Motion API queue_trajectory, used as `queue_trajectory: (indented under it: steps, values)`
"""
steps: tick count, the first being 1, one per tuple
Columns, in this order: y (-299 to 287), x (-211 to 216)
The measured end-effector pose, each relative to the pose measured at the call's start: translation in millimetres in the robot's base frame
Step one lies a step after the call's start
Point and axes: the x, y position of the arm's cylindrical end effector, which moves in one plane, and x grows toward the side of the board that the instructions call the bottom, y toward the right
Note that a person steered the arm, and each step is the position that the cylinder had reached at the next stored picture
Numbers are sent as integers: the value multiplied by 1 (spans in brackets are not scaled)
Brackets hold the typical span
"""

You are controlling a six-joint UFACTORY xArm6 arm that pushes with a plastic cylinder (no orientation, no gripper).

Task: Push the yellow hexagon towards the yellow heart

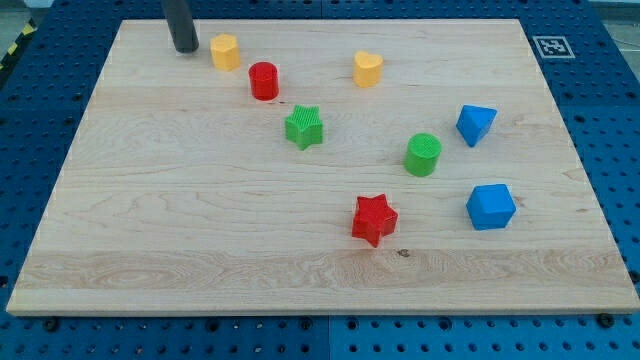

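Observation:
The yellow hexagon [225, 51] stands near the view's top left of the wooden board. The yellow heart [367, 69] stands to its right, about a quarter of the board's width away. A red cylinder [263, 81] stands between them, a little lower. My tip [185, 48] rests on the board just left of the yellow hexagon, with a small gap between them. The dark rod rises out of the view's top.
A green star [304, 127] stands below the red cylinder. A green cylinder [423, 154], a blue block [475, 124] and a blue cube-like block [490, 206] stand at the right. A red star [374, 219] stands lower middle. The board's top edge [300, 20] is close to my tip.

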Motion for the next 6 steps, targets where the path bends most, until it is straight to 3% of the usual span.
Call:
queue_trajectory:
  steps: [2, 3, 5, 6]
  values:
    - [127, -2]
    - [112, -17]
    - [27, 7]
    - [52, 36]
